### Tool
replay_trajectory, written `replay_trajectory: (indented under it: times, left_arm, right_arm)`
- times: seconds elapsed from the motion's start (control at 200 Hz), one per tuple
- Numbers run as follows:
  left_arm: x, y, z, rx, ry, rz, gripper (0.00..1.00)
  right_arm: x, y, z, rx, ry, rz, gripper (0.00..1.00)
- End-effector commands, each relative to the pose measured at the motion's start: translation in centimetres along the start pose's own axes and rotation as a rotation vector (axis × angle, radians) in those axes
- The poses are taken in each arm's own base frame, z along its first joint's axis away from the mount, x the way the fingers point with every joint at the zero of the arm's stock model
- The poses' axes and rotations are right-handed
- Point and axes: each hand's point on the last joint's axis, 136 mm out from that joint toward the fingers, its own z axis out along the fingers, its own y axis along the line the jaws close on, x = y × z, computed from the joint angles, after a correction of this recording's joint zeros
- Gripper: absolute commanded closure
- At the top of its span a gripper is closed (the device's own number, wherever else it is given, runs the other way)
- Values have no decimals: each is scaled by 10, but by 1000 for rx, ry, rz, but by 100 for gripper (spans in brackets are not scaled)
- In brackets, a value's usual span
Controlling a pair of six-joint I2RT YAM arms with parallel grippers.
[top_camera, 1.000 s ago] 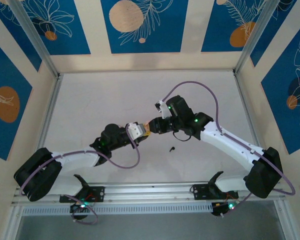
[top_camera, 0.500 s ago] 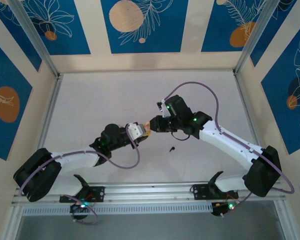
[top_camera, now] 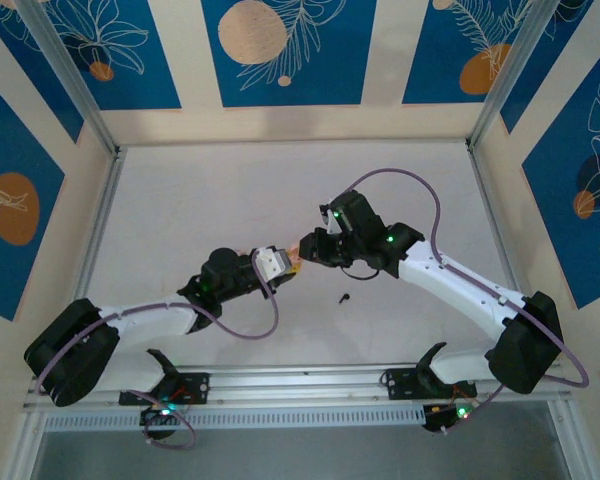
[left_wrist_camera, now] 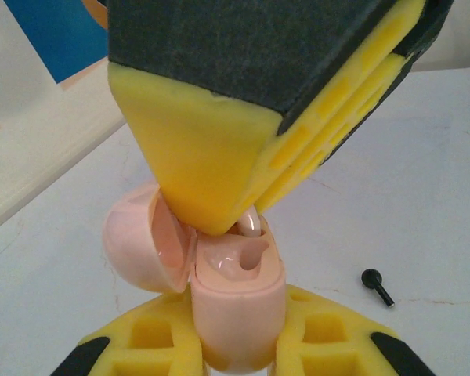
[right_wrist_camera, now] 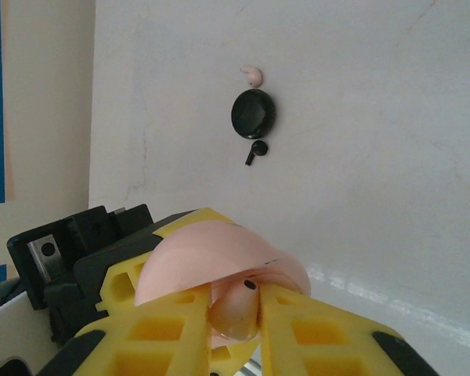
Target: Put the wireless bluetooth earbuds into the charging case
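Standing open, charging case (left_wrist_camera: 236,305) has pink earbud (left_wrist_camera: 251,224) partly inside

A matte white worktop (top_camera: 210,200), faintly cracked, is framed by aluminium rails (top_camera: 97,230) and enclosed by cream walls (top_camera: 383,60) bearing blue panels (top_camera: 320,60) with orange circles (top_camera: 252,30) and white leaf outlines (top_camera: 298,40).

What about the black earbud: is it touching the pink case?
Apart: left wrist view shows bare table between the black earbud and the pink charging case.
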Motion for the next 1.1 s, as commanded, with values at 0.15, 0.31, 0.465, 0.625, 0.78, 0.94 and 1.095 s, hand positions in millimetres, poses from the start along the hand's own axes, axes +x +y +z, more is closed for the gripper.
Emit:
replay_trajectory:
  times: [0.15, 0.31, 0.465, 0.625, 0.78, 0.94, 1.095]
  left_arm:
    - [-25, 2, -6, -15, -83, 47, 92]
    - [-25, 1, -6, -14, -83, 47, 92]
    - [-25, 2, -6, -15, -81, 47, 92]
    - [-26, 2, -6, -17, -83, 49, 92]
    - [-26, 2, -6, -15, -84, 49, 92]
    - [-26, 1, -6, -13, -86, 50, 92]
    - [-27, 2, -7, -14, -85, 49, 92]
  right_arm:
    - [-2, -14, -9, 80, -8, 36, 75]
    - [-4, -9, -14, 59, -23, 19, 69]
    - [-8, 1, -23, 20, -49, -14, 67]
    - [-11, 15, -34, -34, -75, -59, 66]
    - [-12, 19, -37, -48, -77, -86, 66]
    - [-13, 18, -34, -42, -66, -93, 70]
    - [-14, 18, -29, -39, -46, -98, 74]
